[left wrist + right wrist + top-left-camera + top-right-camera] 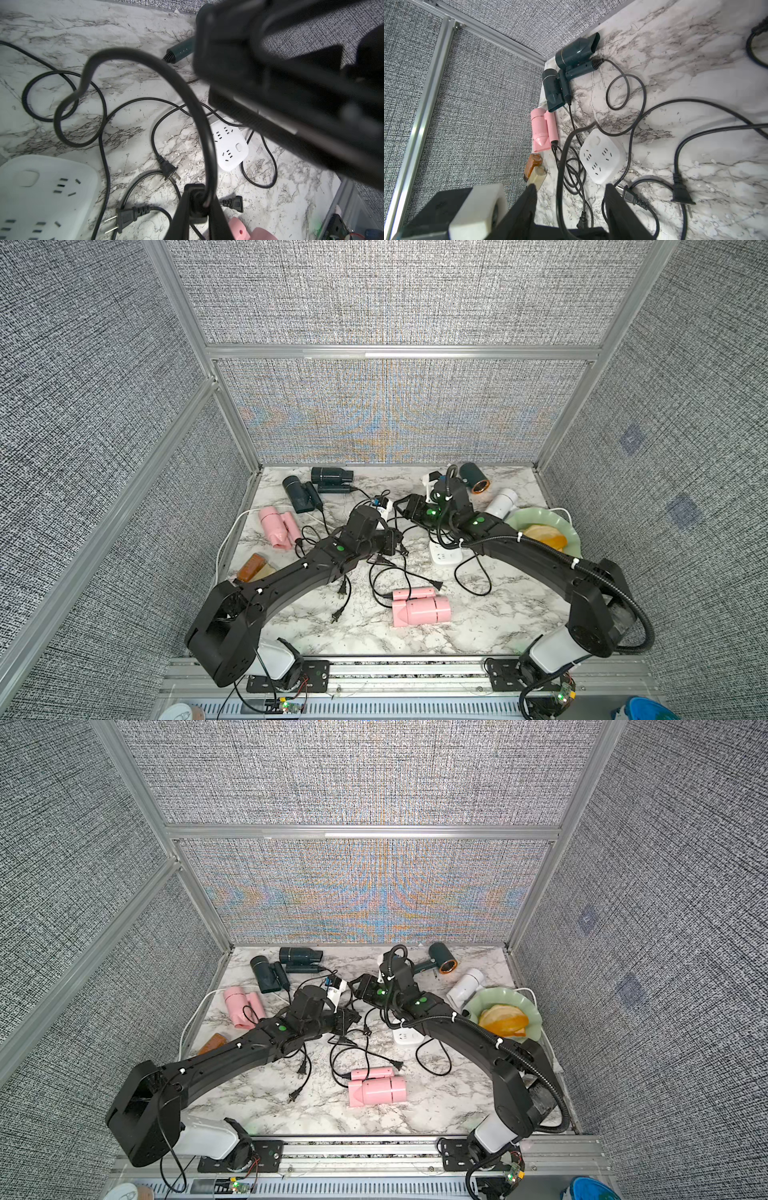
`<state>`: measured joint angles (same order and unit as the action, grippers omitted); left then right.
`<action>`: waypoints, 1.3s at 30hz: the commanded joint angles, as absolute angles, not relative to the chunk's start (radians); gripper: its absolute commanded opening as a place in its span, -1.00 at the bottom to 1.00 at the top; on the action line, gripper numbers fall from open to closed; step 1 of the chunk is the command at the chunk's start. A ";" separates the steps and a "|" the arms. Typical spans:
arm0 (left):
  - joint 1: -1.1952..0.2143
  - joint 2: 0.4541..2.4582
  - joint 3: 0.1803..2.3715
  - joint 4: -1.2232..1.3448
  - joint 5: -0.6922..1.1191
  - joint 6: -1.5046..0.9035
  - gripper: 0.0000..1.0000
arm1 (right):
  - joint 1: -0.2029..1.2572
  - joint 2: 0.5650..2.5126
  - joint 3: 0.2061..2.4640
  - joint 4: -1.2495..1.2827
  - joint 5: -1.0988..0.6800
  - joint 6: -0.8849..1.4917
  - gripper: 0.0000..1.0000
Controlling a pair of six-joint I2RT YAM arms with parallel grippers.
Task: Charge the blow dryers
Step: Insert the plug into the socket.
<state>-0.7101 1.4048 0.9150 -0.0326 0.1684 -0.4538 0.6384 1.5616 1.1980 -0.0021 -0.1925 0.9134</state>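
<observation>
Six blow dryers lie on the marble table (478, 626): two dark teal (330, 477) (299, 494) at the back left, a pink one (276, 526) on the left, another pink one (419, 605) in front, a dark green copper-ringed one (473, 479) and a white one (503, 504) at the back right. My left gripper (196, 199) (392, 541) is shut on a black plug (193, 189), whose cord arcs up from it. My right gripper (571, 199) (405, 506) is open, pointing left; a black cord (560, 176) runs loose between its fingers (529, 203).
One white power strip (446, 556) sits mid-table under the right arm; another (602, 158) lies under the left arm. Loose plugs (124, 217) (682, 193) and tangled cords cover the middle. An amber bottle (251, 568) lies at the left edge. A green plate (515, 518) with orange slices stands at the right.
</observation>
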 commanded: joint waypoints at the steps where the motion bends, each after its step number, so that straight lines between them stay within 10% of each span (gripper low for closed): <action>1: -0.698 1.378 0.934 -0.058 0.244 -0.374 -0.83 | 0.611 1.538 1.179 0.003 -0.241 0.856 0.22; 22: -0.586 1.276 0.911 -0.141 0.219 -0.217 -0.87 | 0.555 1.270 1.007 -0.002 -0.125 0.544 0.80; 39: -0.513 1.346 0.843 -0.071 0.201 -0.082 -0.85 | 0.540 1.178 0.860 0.060 -0.107 0.439 0.80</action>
<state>-0.5194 1.3254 0.8467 -0.1127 0.2089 -0.1261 0.5419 1.1988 0.8822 0.0193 -0.0937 0.4675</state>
